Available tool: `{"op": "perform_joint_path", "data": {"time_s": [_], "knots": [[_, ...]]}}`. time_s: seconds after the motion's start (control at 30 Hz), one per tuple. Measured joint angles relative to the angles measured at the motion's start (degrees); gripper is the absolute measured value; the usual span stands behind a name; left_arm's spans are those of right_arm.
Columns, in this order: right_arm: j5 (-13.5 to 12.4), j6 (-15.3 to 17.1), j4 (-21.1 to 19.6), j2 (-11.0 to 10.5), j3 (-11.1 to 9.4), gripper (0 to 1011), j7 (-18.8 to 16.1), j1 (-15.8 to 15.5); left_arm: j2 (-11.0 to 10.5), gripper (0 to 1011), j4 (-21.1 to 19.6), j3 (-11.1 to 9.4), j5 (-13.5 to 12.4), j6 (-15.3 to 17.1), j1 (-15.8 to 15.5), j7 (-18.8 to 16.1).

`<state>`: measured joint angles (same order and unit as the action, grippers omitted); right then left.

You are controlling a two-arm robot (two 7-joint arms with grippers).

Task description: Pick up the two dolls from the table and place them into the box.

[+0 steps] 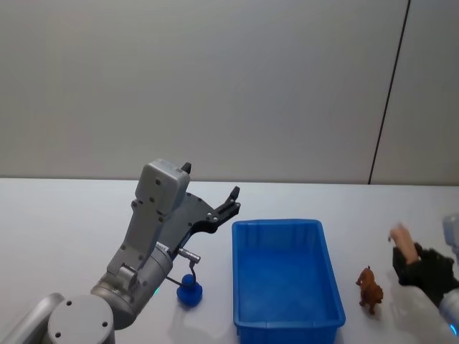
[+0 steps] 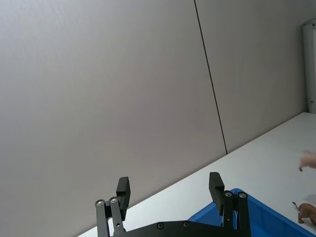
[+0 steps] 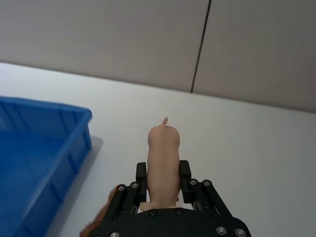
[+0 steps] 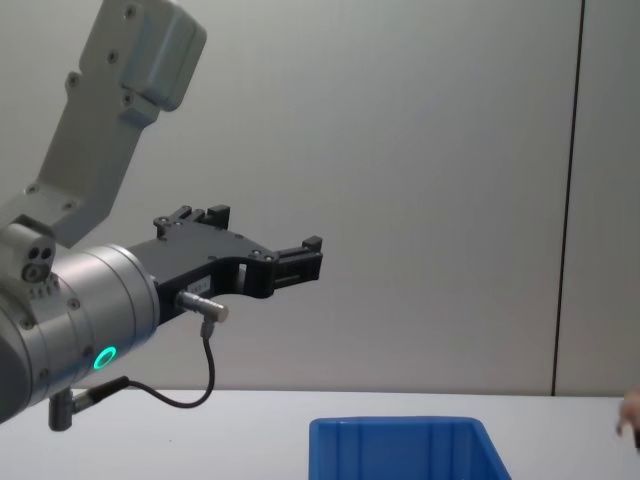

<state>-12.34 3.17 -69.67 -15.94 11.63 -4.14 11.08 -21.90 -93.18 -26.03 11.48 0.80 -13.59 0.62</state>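
step: transfer | right pincer (image 3: 163, 173) clenched on smooth peach-coloured doll (image 3: 163, 145), at table's (image 1: 72, 215) right edge | left pincer (image 2: 169, 183) released, aloft | next: carry over bright blue rectangular plastic box (image 1: 276, 224), release

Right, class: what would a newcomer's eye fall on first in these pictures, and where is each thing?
The bright blue rectangular plastic bin stands empty on the plain white tabletop, the open left gripper raised to its left. At the bin's right, the right gripper is shut on a peach-coloured toy figure. A small blue doll sits left of the bin, a small brown toy animal right of it.
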Motion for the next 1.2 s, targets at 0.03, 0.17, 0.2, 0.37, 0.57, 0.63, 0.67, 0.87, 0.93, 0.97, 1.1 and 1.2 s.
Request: {"op": "perform_joint_path", "data": {"time_s": [0.03,0.17,0.2,0.37,0.57,0.63,0.67,0.87,0.93,0.97,1.1,1.2], "knots": [[0.3,-0.1,-1.0,0.0,0.0,369,-0.3,0.0,0.0,1003,0.0,0.0,0.0,0.0,0.0,0.0],[0.9,-0.2,-3.5,-0.1,0.0,371,-1.4,0.3,0.0,1003,0.0,0.0,0.0,0.0,0.0,0.0],[1.0,-0.2,-3.9,0.0,0.0,369,-1.6,0.4,0.0,1003,0.0,0.0,0.0,0.0,0.0,0.0],[2.0,0.7,-6.4,0.2,0.4,369,-3.8,1.0,0.0,1003,0.0,0.0,0.0,0.0,0.0,0.0],[3.5,2.7,-8.3,1.1,1.4,369,-7.1,2.2,0.0,1003,0.0,0.0,0.0,0.0,0.0,0.0],[4.2,4.0,-8.6,1.7,2.1,369,-8.9,3.0,0.0,1003,0.0,0.0,0.0,0.0,0.0,0.0],[4.4,4.4,-8.6,1.9,2.4,369,-9.3,3.2,0.0,1003,0.0,0.0,0.0,0.0,0.0,0.0],[6.1,7.5,-8.0,3.6,4.1,369,-13.0,4.9,0.0,1003,0.0,0.0,0.0,0.0,0.0,0.0],[6.5,8.3,-7.5,4.1,4.6,369,-13.9,5.4,0.0,1003,0.0,0.0,0.0,0.0,0.0,0.0],[6.8,8.8,-7.3,4.3,4.8,369,-14.3,5.6,0.0,1003,0.0,0.0,0.0,0.0,0.0,0.0],[7.9,10.6,-5.6,5.4,6.1,369,-16.1,6.7,0.0,1003,0.0,0.0,0.0,0.0,0.0,0.0],[8.6,11.6,-4.6,6.1,6.8,407,-16.9,7.2,0.0,1003,0.0,0.0,0.0,0.0,0.0,0.0]]}}
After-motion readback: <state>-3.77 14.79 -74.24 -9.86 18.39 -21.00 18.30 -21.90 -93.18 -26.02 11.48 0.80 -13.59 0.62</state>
